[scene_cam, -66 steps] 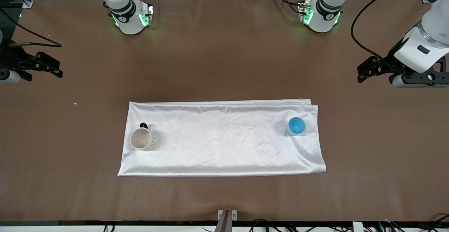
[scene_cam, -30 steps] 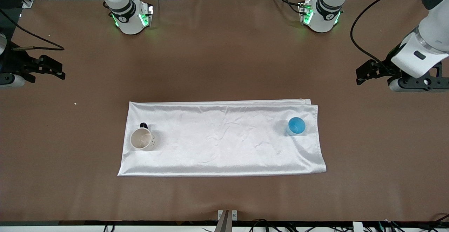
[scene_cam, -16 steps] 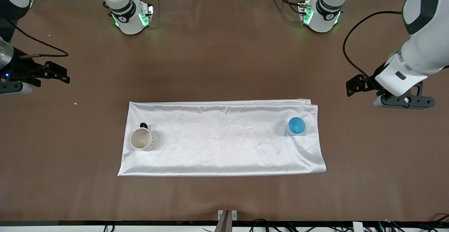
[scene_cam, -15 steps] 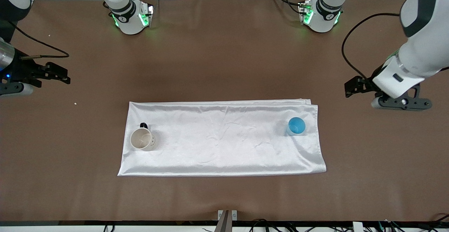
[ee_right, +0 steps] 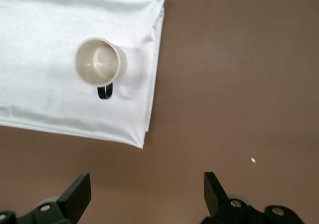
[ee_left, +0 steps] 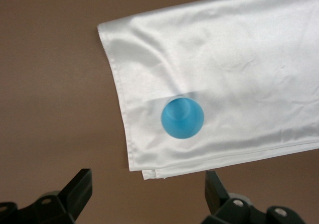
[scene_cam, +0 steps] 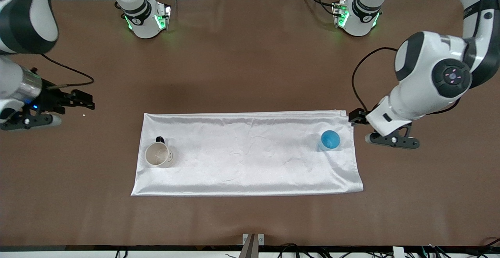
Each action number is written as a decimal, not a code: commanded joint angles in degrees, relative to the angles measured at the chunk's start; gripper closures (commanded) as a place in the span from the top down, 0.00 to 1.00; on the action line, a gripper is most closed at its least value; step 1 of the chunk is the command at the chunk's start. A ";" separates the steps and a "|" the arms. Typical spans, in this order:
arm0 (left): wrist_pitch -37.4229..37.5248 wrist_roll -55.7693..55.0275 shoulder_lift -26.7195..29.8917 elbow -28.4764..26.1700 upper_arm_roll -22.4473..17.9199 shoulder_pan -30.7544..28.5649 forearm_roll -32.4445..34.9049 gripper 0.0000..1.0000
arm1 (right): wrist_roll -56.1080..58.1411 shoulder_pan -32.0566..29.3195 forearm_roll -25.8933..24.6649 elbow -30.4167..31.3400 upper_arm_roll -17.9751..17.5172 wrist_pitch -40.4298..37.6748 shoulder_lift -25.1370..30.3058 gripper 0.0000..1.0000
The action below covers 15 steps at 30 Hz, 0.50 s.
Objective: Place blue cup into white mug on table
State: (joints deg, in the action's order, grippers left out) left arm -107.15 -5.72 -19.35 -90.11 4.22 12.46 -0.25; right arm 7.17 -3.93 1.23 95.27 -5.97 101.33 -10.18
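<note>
The blue cup (scene_cam: 330,139) (ee_left: 182,117) stands upright on a white cloth, at the cloth's end toward the left arm. The white mug (scene_cam: 158,155) (ee_right: 97,61) stands upright at the cloth's other end, its dark handle (ee_right: 104,91) pointing toward the robot bases. My left gripper (scene_cam: 356,116) (ee_left: 147,184) hangs open and empty over the brown table (scene_cam: 250,66), just off the cloth corner closest to the cup. My right gripper (scene_cam: 80,104) (ee_right: 147,184) is open and empty over bare table, well apart from the mug.
The white satin cloth (scene_cam: 246,152) lies flat across the table's middle, with a folded edge along the side toward the bases. A small white speck (scene_cam: 83,115) (ee_right: 253,160) lies under the right gripper. The two arm bases (scene_cam: 146,20) stand at the table's top edge.
Both arms have swung in from the table's ends toward the cloth. The left gripper has come to the cloth corner by the cup; the right has shifted toward the mug. Cup and mug are unmoved.
</note>
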 commanded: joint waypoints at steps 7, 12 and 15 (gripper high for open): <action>-3.58 -1.39 -6.83 1.61 -0.09 3.97 2.80 1.00 | -0.41 7.09 0.17 13.10 0.08 19.68 -2.21 1.00; -5.60 -1.48 -9.21 1.52 0.09 4.42 2.80 1.00 | -0.32 9.20 0.09 14.42 0.17 23.64 -4.67 1.00; -8.24 -1.48 -9.91 1.08 0.17 4.42 2.88 1.00 | -0.32 9.82 -0.09 14.42 0.17 25.84 -6.60 1.00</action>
State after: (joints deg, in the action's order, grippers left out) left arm -112.83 -6.21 -27.43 -90.07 4.30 16.79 0.89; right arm 6.99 4.98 1.21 109.19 -6.07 124.22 -14.98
